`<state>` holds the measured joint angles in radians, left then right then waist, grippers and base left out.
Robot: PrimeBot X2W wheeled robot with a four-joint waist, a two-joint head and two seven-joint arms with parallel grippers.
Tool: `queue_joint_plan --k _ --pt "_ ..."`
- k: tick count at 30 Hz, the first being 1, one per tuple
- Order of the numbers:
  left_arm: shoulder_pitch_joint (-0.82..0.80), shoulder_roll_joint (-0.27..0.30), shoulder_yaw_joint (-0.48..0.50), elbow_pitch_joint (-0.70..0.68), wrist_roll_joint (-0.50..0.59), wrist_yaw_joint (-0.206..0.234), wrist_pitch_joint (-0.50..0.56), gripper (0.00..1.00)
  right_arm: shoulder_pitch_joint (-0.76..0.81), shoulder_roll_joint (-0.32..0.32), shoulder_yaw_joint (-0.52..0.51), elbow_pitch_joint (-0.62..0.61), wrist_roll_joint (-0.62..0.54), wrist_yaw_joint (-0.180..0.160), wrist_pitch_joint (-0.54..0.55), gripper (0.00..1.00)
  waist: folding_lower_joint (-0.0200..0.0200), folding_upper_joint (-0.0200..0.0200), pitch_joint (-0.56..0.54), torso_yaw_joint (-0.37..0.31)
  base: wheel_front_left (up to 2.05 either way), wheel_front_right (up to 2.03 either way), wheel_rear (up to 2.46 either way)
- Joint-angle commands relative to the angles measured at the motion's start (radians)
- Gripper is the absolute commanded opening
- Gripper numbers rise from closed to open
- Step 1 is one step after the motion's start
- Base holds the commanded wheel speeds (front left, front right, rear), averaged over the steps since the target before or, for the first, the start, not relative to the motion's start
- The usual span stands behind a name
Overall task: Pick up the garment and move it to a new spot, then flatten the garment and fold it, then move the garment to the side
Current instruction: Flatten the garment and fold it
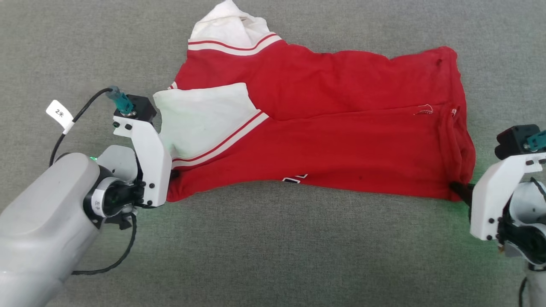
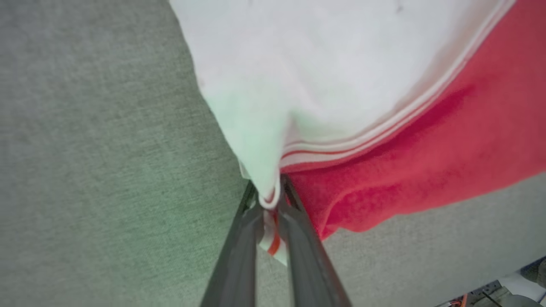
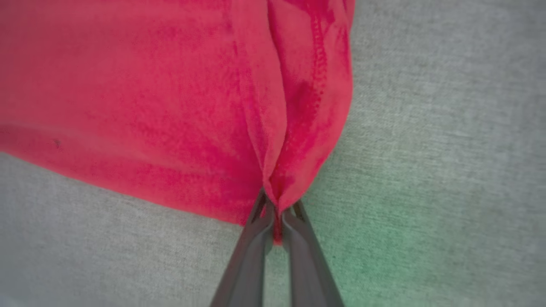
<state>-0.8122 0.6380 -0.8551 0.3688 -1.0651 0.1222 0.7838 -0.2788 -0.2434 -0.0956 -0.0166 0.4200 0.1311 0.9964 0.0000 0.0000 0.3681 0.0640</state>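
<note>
Red jersey cloth runs crosswise in front of me: the T-shirt (image 1: 324, 140) lies with its long axis left to right on the grey woven surface (image 1: 273, 256), with the white sleeves at my left and the hem at my right. My left gripper (image 2: 268, 200) is clamped on the near left corner, pinching white striped sleeve trim beside the red body. My right gripper (image 3: 277, 213) is clamped on a gathered fold of red hem at the near right corner. The shirt spreads away from both sets of fingers, its near edge strung between them and bowed slightly away from me. Each arm holds its own end, so I judge any carry needs both moving together. In the left wrist view's lower corner the surface ends; what lies beyond is too small to tell.
</note>
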Motion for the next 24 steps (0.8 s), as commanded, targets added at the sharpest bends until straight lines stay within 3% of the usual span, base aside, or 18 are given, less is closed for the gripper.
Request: queue_joint_plan --k 1,8,15,19,24 --pt "0.004 0.025 -0.002 -0.006 -0.001 0.018 0.015 0.0 0.012 -0.021 -0.002 -0.014 0.011 -0.001 0.033 0.0 0.0 0.0 -0.007 0.004 0.0 0.0 0.0" --pt "0.022 0.086 0.008 -0.126 -0.008 0.081 0.068 0.0 0.053 -0.066 -0.022 -0.139 0.075 -0.001 0.126 0.0 0.0 0.0 -0.025 0.019 0.0 0.0 0.0" --pt "0.09 0.17 0.008 -0.305 -0.015 0.185 0.116 0.0 0.157 -0.093 -0.065 -0.266 0.122 -0.001 0.224 0.0 0.0 0.0 -0.03 0.028 0.0 0.0 0.0" --pt "0.154 0.21 -0.003 -0.4 -0.02 0.236 0.126 0.0 0.231 -0.074 -0.096 -0.309 0.133 -0.001 0.244 0.0 0.0 0.0 -0.027 0.028 0.0 0.0 0.0" --pt "0.204 0.213 -0.017 -0.441 -0.022 0.257 0.113 0.0 0.273 -0.039 -0.1 -0.307 0.141 -0.001 0.219 0.0 0.0 0.0 -0.019 0.026 0.0 0.0 0.0"
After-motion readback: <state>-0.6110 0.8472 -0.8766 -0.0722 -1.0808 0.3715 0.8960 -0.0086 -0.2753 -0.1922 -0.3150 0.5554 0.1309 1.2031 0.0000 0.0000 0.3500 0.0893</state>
